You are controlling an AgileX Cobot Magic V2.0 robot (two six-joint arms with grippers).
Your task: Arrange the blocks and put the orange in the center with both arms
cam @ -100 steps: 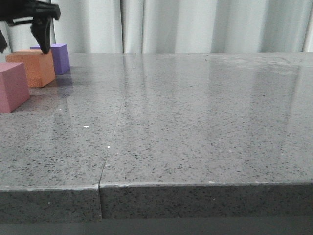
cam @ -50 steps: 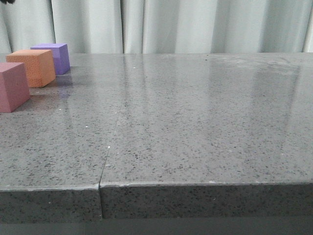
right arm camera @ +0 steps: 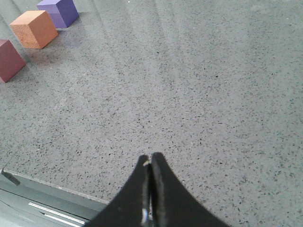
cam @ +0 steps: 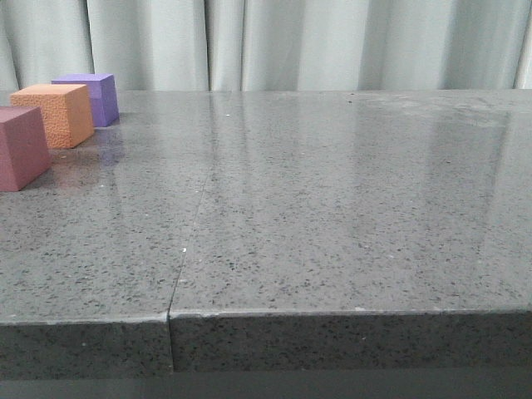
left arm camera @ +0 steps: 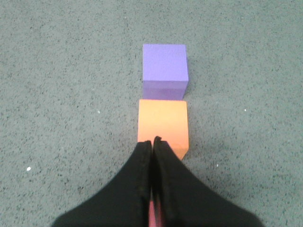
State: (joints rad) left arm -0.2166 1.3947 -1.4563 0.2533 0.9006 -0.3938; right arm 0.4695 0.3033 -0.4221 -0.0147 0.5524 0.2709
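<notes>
Left tool (left arm camera: 152, 142): the two fingers are pressed together with nothing between them; it hangs above the worktop (cam: 332, 208), right over the row of blocks.
Right tool (right arm camera: 150, 161): also clenched and empty, its tips meeting; it hovers over the near edge of the worktop, well apart from every block.
Orange cube (left arm camera: 163, 126): it lies just ahead of the left tool's tips and below them. It sits flat on the worktop. A cube has no long axis, so I judge that no special turn of the wrist is needed.
Purple cube (left arm camera: 165, 71): beyond the orange one on the same line, just beside it; whether they touch, I cannot tell.
Pinkish-red cube (cam: 22, 147): under the left tool and almost hidden in the left wrist view, where only a thin pink strip shows between the fingers. In the front view it stands on the near side of the orange cube.
Key relation: the row runs straight away from the left tool, with orange between the other two. From the right tool the whole row lies far off to its left and forward.
Nearer arm: the left, clearly.
Count: three cubes, one of each colour; two tools.
Judgement: orange already holds the middle place, so the task looks nearly done or done.
</notes>
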